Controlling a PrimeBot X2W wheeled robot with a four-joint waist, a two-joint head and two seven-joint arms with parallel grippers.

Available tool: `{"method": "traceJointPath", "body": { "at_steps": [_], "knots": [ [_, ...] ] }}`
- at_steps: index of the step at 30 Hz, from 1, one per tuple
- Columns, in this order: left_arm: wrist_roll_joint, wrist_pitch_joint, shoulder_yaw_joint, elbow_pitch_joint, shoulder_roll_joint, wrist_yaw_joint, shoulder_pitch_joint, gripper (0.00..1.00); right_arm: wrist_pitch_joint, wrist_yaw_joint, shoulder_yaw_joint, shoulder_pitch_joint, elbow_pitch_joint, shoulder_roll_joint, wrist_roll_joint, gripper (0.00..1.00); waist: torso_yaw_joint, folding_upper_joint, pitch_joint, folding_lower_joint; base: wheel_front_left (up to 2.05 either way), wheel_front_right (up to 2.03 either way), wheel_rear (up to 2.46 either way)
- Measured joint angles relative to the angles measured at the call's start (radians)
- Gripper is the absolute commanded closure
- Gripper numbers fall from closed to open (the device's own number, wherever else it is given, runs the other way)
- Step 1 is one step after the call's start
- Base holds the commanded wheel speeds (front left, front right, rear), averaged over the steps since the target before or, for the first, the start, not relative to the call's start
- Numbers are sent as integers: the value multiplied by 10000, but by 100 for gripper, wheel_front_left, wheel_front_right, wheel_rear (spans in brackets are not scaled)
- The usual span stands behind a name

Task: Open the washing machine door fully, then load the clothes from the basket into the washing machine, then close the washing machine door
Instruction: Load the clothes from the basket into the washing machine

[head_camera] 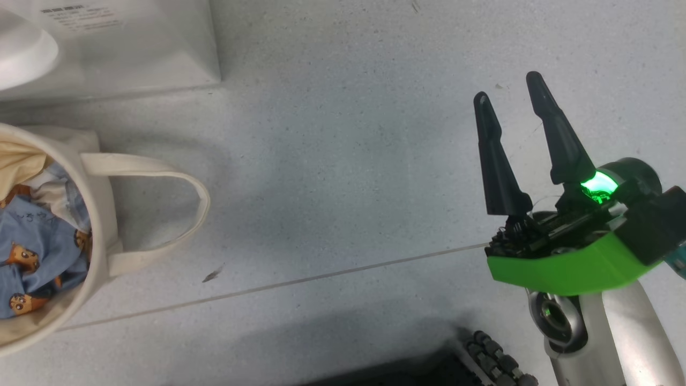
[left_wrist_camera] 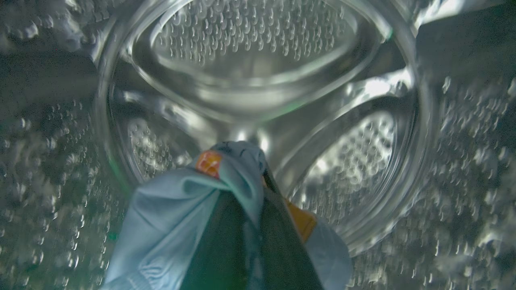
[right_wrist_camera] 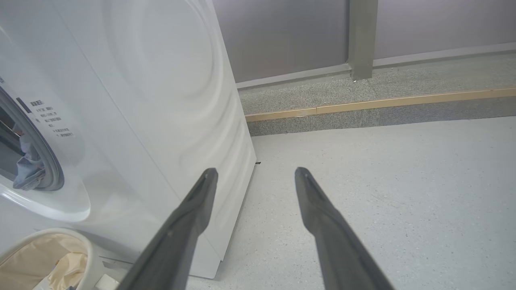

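Inside the washing machine's steel drum, my left gripper is shut on a light blue garment with orange print that drapes over its fingers. The same blue cloth hangs in the porthole of the white washing machine, whose lower corner is at the head view's top left. The cream basket stands on the floor in front of it, holding more blue printed clothes and a cream garment. My right gripper hangs open and empty over bare floor, far right of the basket. The washing machine door is out of view.
The basket's loop handle sticks out to the right. My own dark base is at the bottom. Right of the machine, speckled floor runs to a raised kerb and a wall with a post.
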Motion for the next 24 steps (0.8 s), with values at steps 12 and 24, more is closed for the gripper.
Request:
{"method": "traceJointPath", "body": {
  "at_steps": [12,24],
  "knots": [
    [581,-54,715,-284,-476,0,1159,1,2,0,33,-3,188,23,-63,0,29,0,-90,0,0,0,0],
    [-794,265,-2056,742,-470,0,1778,0,121,0,50,-3,374,13,-71,0,179,0,-713,0,0,0,0]
  ]
}}
